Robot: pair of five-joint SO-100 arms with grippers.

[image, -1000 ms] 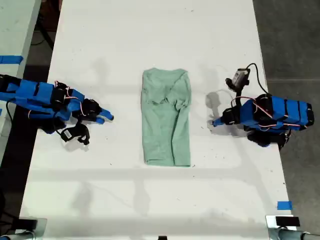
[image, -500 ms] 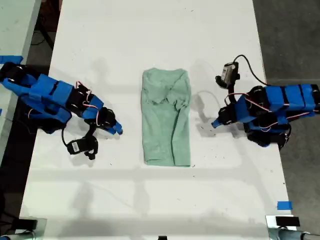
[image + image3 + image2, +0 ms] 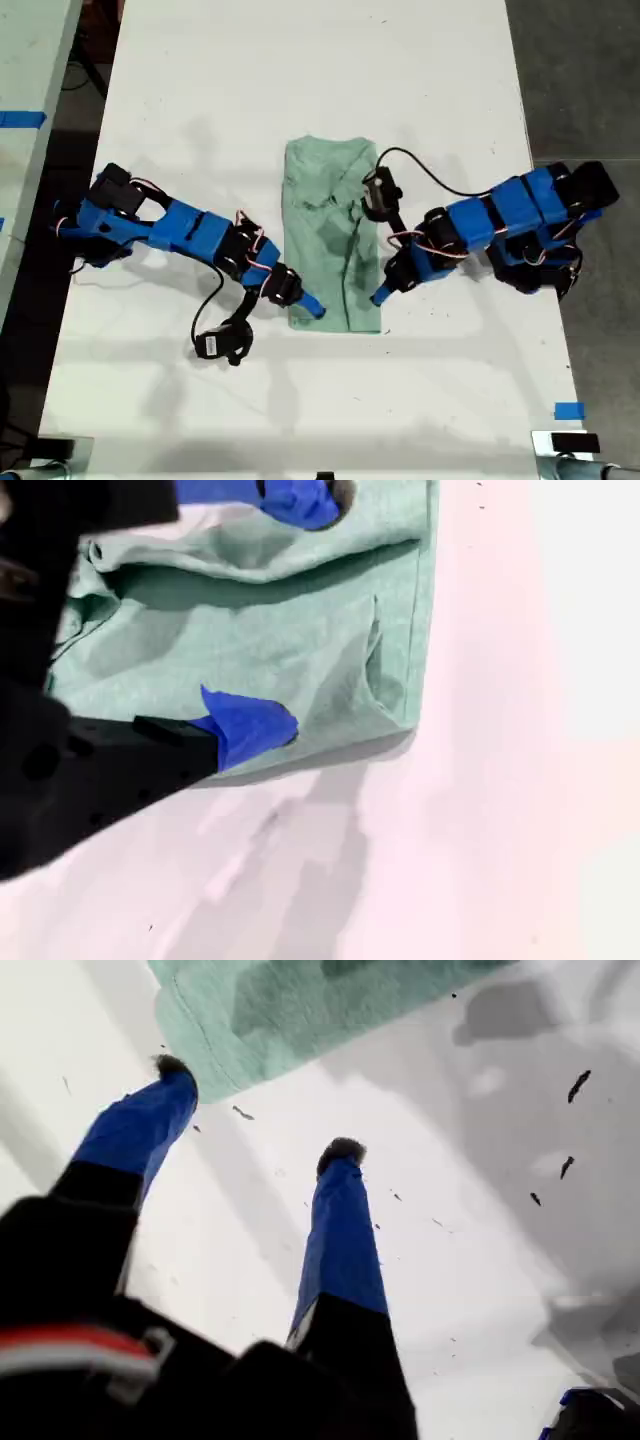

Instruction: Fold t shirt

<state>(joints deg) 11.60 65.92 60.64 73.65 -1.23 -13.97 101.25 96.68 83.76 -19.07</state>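
Mint cotton, the shirt (image 3: 333,232) looks light and limp, so we would pinch its lower hem corners, both jaws spread there now.

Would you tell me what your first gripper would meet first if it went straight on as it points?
Most likely the t shirt: its corner lies just ahead of my first gripper, though height above the cloth is unclear.
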